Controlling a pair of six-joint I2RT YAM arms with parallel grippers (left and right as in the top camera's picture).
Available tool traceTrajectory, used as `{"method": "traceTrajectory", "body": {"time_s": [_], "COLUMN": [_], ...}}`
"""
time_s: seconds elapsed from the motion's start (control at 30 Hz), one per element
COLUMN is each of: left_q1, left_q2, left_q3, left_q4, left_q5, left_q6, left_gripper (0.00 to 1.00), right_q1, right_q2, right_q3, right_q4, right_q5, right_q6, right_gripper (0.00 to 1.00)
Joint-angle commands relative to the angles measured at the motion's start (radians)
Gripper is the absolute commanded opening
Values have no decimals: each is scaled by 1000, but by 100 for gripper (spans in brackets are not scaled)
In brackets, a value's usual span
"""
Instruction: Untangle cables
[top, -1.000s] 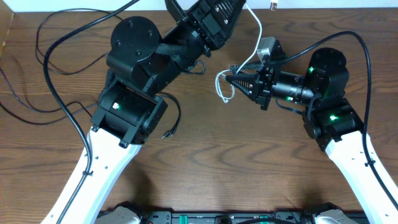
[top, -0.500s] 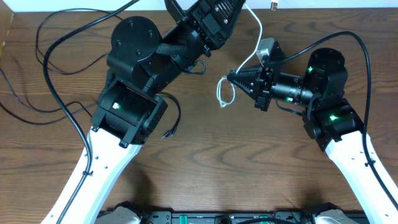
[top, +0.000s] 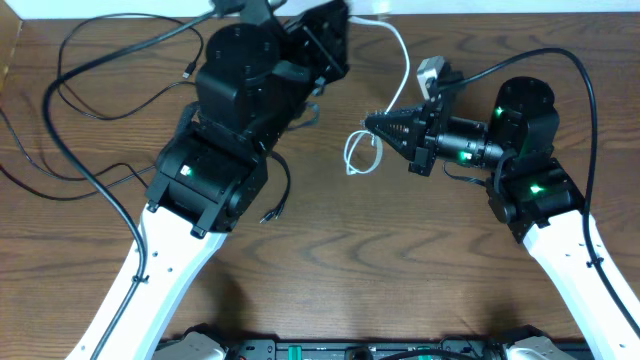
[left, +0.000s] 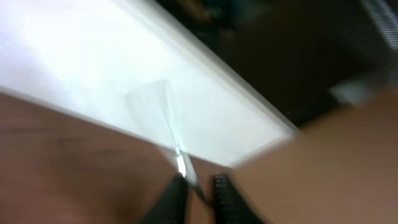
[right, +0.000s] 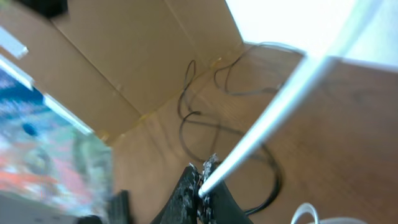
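Overhead: thin white cable (top: 408, 60) runs from right hand (top: 370, 124), pinched tight on it, up toward left hand (left: 200, 184); left hand blurry, cannot tell grip

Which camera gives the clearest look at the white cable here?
Overhead: the white cable shows sharp, running from the top of the picture down to a loop beside the right gripper. Right wrist shows only a blurred stretch pinched in that gripper; left wrist shows a faint blurred strand near the left gripper.
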Motion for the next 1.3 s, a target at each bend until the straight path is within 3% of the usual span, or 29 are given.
{"method": "traceTrajectory", "body": {"time_s": [0.0, 0.2, 0.27, 0.4, 0.57, 0.9, 1.13, 1.27], "left_q1": [5, 5, 5, 5, 5, 3, 1, -14], "left_q2": [0, 24, 29, 39, 39, 41, 61, 80], "left_q3": [4, 4, 4, 4, 4, 4, 4, 4], "left_q4": [-126, -286, -319, -406, -412, -419, -419, -409], "left_q5": [-313, -351, -351, -211, 123, 358, 548, 563], "left_q6": [97, 100, 100, 126, 344, 554, 700, 724], "left_gripper": [30, 64, 68, 68, 69, 69, 69, 67], "right_q1": [4, -4, -8, -20, -31, -31, -29, -26], "right_q2": [1, 1, 1, 1, 1, 1, 1, 1], "right_q3": [5, 5, 5, 5, 5, 5, 5, 5], "right_q4": [24, 53, 53, 98, 146, 146, 146, 147], "right_q5": [0, 0, 0, 2, 140, 375, 404, 371], "right_q6": [208, 378, 417, 537, 708, 1034, 1205, 1231], "right_gripper": [1, 1, 1, 1, 2, 2, 1, 2]}}
